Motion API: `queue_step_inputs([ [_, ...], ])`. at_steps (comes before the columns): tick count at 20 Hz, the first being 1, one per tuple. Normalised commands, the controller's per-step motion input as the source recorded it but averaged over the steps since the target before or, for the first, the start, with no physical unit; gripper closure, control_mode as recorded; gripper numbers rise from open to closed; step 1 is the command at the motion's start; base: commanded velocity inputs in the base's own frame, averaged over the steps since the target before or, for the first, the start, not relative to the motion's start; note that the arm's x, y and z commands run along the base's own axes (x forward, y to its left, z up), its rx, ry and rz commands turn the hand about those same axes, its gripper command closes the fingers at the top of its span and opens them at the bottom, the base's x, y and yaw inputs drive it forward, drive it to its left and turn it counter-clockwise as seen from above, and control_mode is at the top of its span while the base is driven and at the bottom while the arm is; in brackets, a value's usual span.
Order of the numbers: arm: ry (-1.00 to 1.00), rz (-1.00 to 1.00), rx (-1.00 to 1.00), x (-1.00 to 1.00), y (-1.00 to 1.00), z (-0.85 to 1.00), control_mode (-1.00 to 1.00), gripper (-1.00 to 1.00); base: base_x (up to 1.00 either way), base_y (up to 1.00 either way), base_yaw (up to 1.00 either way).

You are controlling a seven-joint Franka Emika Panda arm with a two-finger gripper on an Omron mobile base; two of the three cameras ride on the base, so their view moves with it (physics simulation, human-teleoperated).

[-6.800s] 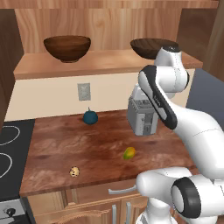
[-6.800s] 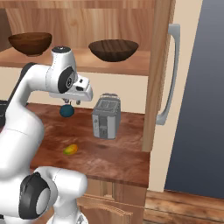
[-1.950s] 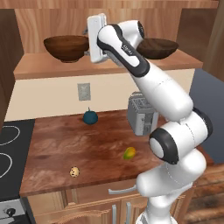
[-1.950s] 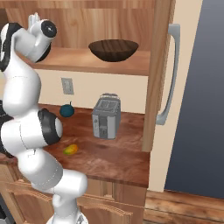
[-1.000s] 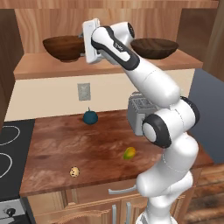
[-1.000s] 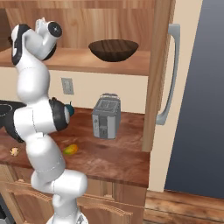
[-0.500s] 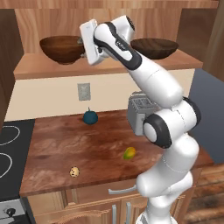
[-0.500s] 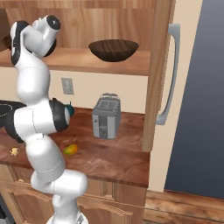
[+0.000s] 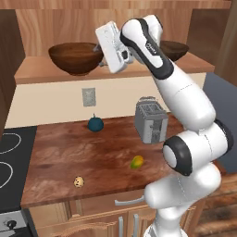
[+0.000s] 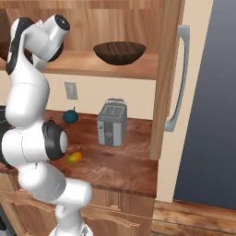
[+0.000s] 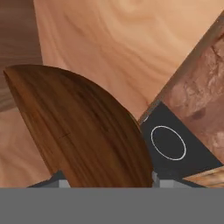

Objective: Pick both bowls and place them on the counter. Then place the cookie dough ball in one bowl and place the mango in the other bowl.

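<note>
Nearest me, my hand [image 9: 102, 48] is clamped on the right rim of the deeper reddish-brown bowl [image 9: 75, 58]; in the hand view the bowl's wall [image 11: 83, 131] runs up between my two fingertips, one at each side of it, so I judge the jaws to be pinching that wall (their faces are hidden by the wood). The bowl sits on the paler wooden shelf [image 9: 41, 74], apparently a little tilted. I judge it rigid turned wood, light to moderate in weight, not fragile, but smooth and curved, so a rim pinch may let it swing or slip; the hold should go deep over the lip. Below, on the table [image 9: 55, 157], lie the cookie dough ball [image 9: 79, 182] near the front edge, the mango [image 9: 137, 162] well to its right, then a toaster [image 9: 151, 121] and a dark teal fruit [image 9: 95, 124] towards the wall. Farthest along the shelf stands the wider, darker bowl [image 10: 119, 52], untouched.
</note>
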Motion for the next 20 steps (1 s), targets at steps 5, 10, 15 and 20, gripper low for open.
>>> queue_step_inputs([
  [5, 0.0, 0.02, 0.04, -0.94, -0.56, -0.02, -1.0, 1.0, 0.0, 0.0, 0.0],
  [10, 0.0, 0.0, 0.05, -0.94, -0.54, -0.02, -1.0, 1.0, 0.0, 0.0, 0.0],
  [15, 0.03, 0.0, 0.0, -0.8, -0.42, -0.24, -1.0, 1.0, 0.0, 0.0, 0.0],
  [20, 0.0, 0.0, 0.0, -0.59, -0.31, -0.63, -1.0, 1.0, 0.0, 0.0, 0.0],
])
